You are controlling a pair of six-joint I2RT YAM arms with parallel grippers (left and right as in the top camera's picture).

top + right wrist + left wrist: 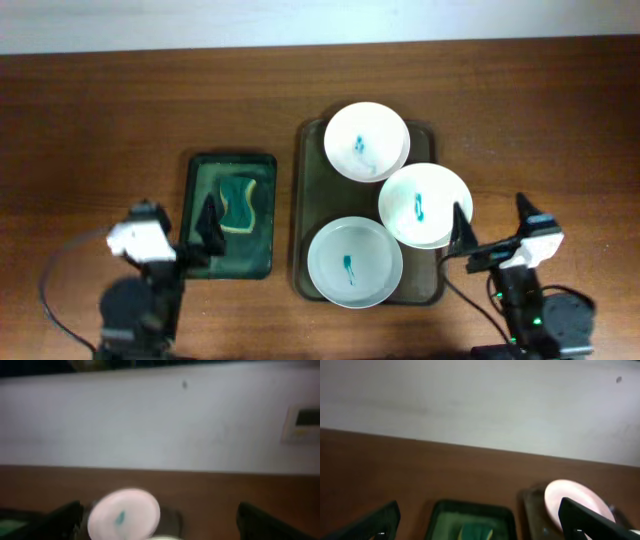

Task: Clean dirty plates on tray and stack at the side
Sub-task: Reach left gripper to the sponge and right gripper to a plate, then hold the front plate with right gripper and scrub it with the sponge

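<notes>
Three round white plates lie on the large dark olive-brown tray [312, 200]. The far plate [366, 141], the right plate [425, 205] and the near plate [355, 262] each carry a teal smear. The right plate overlaps the tray's right rim. My left gripper [180, 232] is open and empty, over the left edge of the small green tray. My right gripper [493, 222] is open and empty, just right of the olive tray and the right plate. In the left wrist view the far plate [572, 502] shows behind my right finger. The right wrist view shows the far plate [125, 514].
A smaller dark-green tray [258, 230] lies left of the olive tray and holds a green and yellow sponge [238, 203]. It also shows in the left wrist view [470, 517]. Bare wood tabletop [540, 130] surrounds both trays. A white wall runs along the far edge.
</notes>
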